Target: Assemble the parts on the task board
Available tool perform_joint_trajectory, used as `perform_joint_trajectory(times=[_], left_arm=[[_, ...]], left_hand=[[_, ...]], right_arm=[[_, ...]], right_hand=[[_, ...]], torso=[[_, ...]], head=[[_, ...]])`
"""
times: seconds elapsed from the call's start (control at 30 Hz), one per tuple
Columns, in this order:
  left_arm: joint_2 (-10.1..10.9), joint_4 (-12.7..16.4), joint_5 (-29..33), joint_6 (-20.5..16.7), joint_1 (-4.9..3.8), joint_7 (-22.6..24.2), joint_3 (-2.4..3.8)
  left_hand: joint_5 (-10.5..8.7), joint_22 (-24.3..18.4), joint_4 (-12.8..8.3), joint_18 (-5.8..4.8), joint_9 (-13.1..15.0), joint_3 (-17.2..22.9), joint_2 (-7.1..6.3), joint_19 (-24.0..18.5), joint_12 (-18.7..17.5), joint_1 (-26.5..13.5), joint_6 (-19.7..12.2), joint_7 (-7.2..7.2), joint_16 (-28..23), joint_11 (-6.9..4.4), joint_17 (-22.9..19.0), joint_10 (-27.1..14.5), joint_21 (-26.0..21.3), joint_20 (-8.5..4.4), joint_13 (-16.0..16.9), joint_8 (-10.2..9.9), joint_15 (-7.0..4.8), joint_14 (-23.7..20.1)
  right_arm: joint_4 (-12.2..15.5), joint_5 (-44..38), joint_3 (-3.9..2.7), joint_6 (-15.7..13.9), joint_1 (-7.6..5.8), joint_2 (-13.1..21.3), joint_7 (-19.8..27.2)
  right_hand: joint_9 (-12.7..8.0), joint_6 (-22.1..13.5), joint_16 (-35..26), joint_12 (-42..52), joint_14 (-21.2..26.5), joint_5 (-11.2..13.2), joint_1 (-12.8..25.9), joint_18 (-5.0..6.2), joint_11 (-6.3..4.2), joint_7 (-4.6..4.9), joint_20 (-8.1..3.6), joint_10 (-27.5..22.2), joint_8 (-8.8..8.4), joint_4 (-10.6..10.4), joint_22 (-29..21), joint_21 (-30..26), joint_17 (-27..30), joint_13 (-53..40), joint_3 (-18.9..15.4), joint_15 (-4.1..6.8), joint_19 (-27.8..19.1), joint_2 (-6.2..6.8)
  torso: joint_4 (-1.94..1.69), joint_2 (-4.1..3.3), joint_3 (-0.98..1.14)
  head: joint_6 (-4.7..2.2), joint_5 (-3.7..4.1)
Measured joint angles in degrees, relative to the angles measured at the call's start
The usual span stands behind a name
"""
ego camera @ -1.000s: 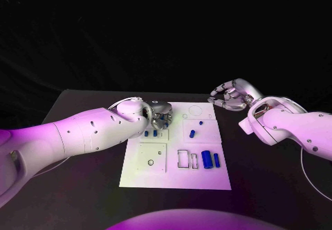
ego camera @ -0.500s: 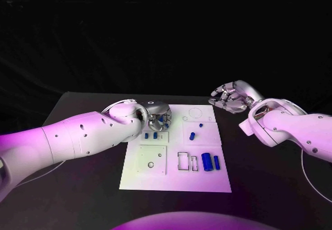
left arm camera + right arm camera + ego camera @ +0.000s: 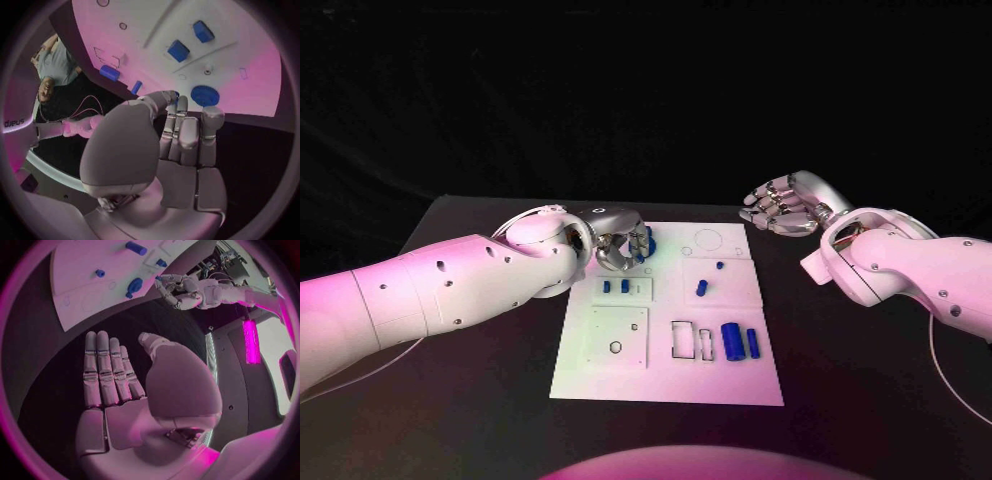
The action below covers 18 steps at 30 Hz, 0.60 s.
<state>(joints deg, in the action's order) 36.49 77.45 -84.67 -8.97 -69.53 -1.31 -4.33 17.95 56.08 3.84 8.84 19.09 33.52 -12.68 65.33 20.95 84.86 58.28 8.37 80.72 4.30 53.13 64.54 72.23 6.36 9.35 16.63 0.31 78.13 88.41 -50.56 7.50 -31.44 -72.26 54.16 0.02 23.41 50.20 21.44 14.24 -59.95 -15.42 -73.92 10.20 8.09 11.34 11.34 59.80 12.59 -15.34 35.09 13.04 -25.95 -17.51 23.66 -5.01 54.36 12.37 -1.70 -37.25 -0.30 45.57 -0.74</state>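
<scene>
progress: early-to-mid, my read; most parts look loose on the task board (image 3: pixel 668 380), few if any visibly seated
board position: task board lies mid-table (image 3: pixel 473 400), long side running near-to-far
done so far: cannot tell which parts are fully seated; two small blue pieces (image 3: pixel 615 286) stand in a recess near the board's left edge
left to do: large blue cylinder (image 3: pixel 731 340) and slimmer blue cylinder (image 3: pixel 753 341) lie loose near the board's right edge, beside an open rectangular slot (image 3: pixel 684 337); two small blue pegs (image 3: pixel 708 284) lie in the right-hand panel toward the far edge
round part: blue gear-like disc (image 3: pixel 204 95) sits at the board's far-left corner, right at the left hand's fingertips
left hand (image 3: pixel 620 246): over the far-left corner of the board, fingers curled close together near the disc; holding a small blue piece between thumb and fingertip
right hand (image 3: pixel 788 208): off the board past its far-right corner, above the table, fingers straight and flat, nothing in it
recesses: square panel (image 3: pixel 617 332) on the left side holds only small holes; circular outline (image 3: pixel 705 237) near the far edge has nothing in it
</scene>
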Motion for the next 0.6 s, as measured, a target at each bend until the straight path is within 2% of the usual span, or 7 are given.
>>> perform_joint_trajectory(times=[0.07,0.27,0.6], left_arm=[[0.3,0.0,0.2,0.1,-0.01,-0.1,0.01],[1.1,-0.9,0.4,0.7,-0.03,-0.6,0.0],[1.4,-2.5,0.1,1.5,0.01,-1.3,-0.21]], left_hand=[[0.0,0.0,0.0,0.0,0.0,0.0,0.0,0.0,0.0,0.0,0.0,0.0,0.0,0.0,0.0,0.0,0.0,0.0,0.0,0.0,0.0,0.0],[0.0,0.0,0.0,0.0,0.0,0.0,0.16,0.1,-0.2,-0.3,0.0,0.0,0.0,-0.11,-0.2,0.1,0.0,0.11,0.0,0.0,0.0,0.0],[-0.01,0.0,0.0,0.0,0.0,0.0,0.16,0.2,-0.2,-0.3,0.0,0.0,0.0,-0.19,-0.3,0.2,0.0,0.2,0.0,-0.1,0.0,0.0]], right_arm=[[-0.2,0.6,0.03,0.5,0.05,0.0,0.4],[-0.5,1.9,0.11,1.6,0.19,-0.1,1.4],[-0.5,3.1,0.13,2.2,0.23,-0.1,2.6]], right_hand=[[-0.3,0.0,-2.4,-1.4,0.2,0.0,-0.4,0.0,0.32,0.05,0.47,0.3,-0.51,0.2,-2.3,-1.8,1.6,2.6,0.2,-0.22,0.5,-0.37],[-0.8,0.3,-6.5,-3.4,0.2,0.0,-0.4,0.0,0.4,0.25,0.99,0.8,-1.38,0.7,-7.2,-5.2,4.7,7.4,0.1,-0.83,1.0,-0.39],[-1.1,0.3,-8.5,-4.3,0.2,0.0,-0.6,-0.01,0.6,0.25,1.48,1.0,-2.04,1.0,-9.9,-6.8,6.4,9.9,0.1,-1.24,1.5,-0.59]], torso=[[0.01,0.0,-0.01],[0.01,-0.07,-0.01],[0.02,-0.14,-0.07]], head=[[0.0,-0.01],[0.14,-0.05],[0.41,-0.02]])
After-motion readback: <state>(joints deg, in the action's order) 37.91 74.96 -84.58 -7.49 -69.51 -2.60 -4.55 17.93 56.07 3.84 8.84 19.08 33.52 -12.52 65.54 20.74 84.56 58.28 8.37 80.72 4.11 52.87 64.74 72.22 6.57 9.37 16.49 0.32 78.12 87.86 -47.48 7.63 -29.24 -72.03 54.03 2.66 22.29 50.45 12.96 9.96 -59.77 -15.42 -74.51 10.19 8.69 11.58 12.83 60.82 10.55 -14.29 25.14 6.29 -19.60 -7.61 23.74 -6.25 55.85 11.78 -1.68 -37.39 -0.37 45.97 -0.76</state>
